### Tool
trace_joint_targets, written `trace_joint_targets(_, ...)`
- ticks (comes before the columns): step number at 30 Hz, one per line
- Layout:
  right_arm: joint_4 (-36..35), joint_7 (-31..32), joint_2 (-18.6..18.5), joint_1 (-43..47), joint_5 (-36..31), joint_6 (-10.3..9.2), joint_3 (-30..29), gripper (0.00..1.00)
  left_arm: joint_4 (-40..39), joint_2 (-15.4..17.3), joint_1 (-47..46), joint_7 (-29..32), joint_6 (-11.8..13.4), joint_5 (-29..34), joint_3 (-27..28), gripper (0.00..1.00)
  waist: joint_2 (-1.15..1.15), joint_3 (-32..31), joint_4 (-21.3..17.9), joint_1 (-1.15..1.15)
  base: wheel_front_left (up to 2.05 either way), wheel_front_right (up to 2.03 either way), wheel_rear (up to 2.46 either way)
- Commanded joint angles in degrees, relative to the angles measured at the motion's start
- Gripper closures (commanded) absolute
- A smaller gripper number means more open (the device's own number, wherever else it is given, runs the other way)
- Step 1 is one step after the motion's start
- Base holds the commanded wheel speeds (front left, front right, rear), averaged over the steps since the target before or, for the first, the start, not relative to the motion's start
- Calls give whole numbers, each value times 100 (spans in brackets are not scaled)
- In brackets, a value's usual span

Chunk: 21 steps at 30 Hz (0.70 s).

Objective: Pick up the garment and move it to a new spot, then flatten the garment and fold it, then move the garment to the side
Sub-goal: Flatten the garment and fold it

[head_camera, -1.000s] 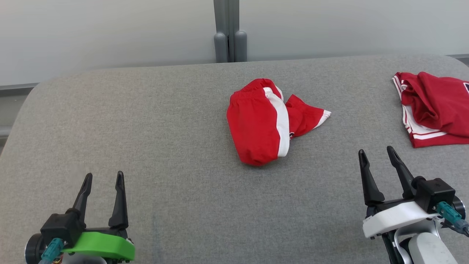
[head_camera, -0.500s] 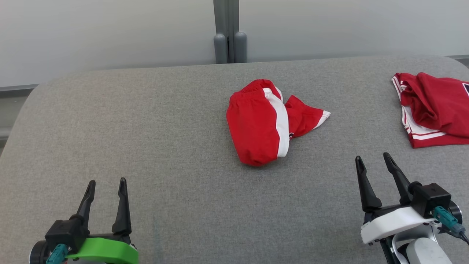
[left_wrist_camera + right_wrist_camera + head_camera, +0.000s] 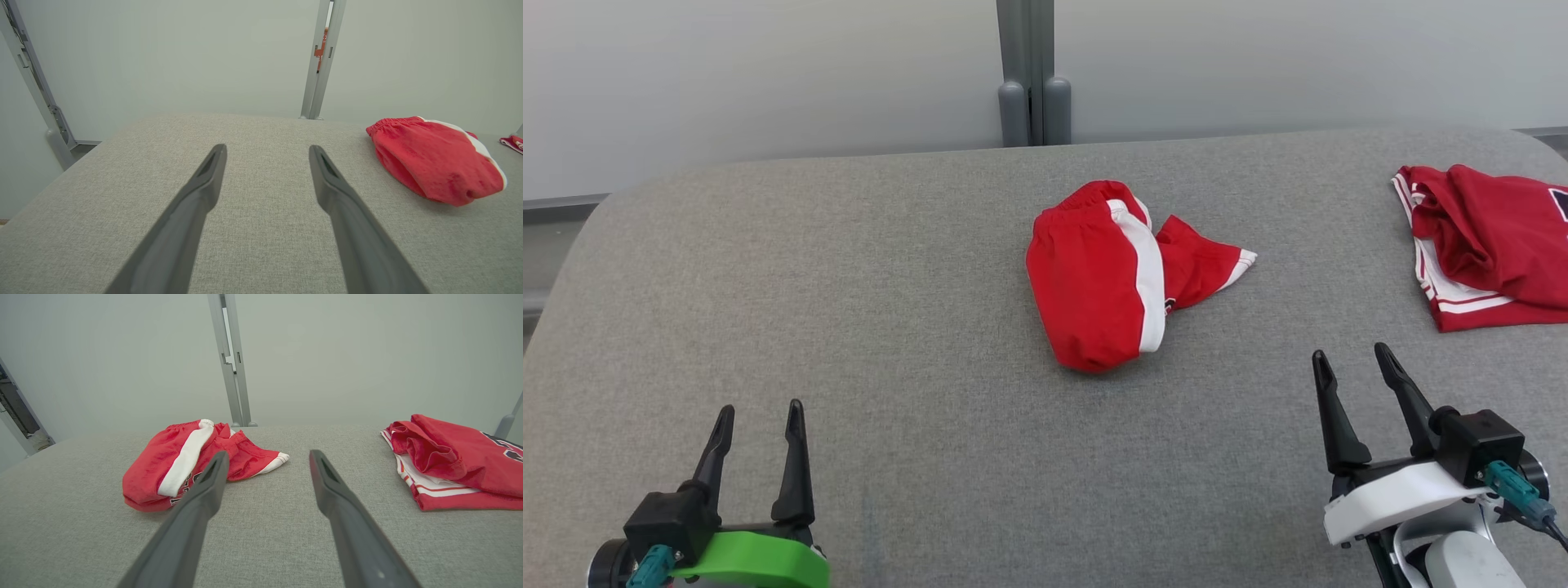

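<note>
In the head view, the pick-up is judged not yet begun. The red garment (image 3: 1098, 282) lies crumpled on the grey table (image 3: 849, 286), untouched. It is ahead and to the right of the left pincer (image 3: 760, 406), and ahead and to the left of the right pincer (image 3: 1350, 351), well apart from both. Both pincers are held low, pointing forward, spread and empty. A second red garment (image 3: 1494, 245) lies ahead and to the right of the right pincer.

In the left wrist view, the garment is seen beyond and to the right of the parted fingers, with bare table between them.

In the right wrist view, the garment is seen beyond the left finger and partly masked by it. A reach forward and leftward, a descent and a closing on a raised fold are judged to be called for.
</note>
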Motion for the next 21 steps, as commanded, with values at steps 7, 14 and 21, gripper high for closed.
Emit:
trace_joint_targets(7, 17, -17, 12, 51, 3, -9, -12, 0, 27, -17, -14, -16, -39, 75, 67, 0, 0, -7, -11, 0, 0, 0, 0)
trace_joint_targets(14, 27, -17, 27, 54, 7, -9, -13, 0, 20, -31, -5, -16, -58, 101, 94, 0, 0, -19, -21, 0, 0, 0, 0)
trace_joint_targets(21, 27, -17, 19, 60, 16, -9, -3, 0, 28, -44, -5, -16, -60, 124, 104, 0, 0, -21, -29, 0, 0, 0, 0)
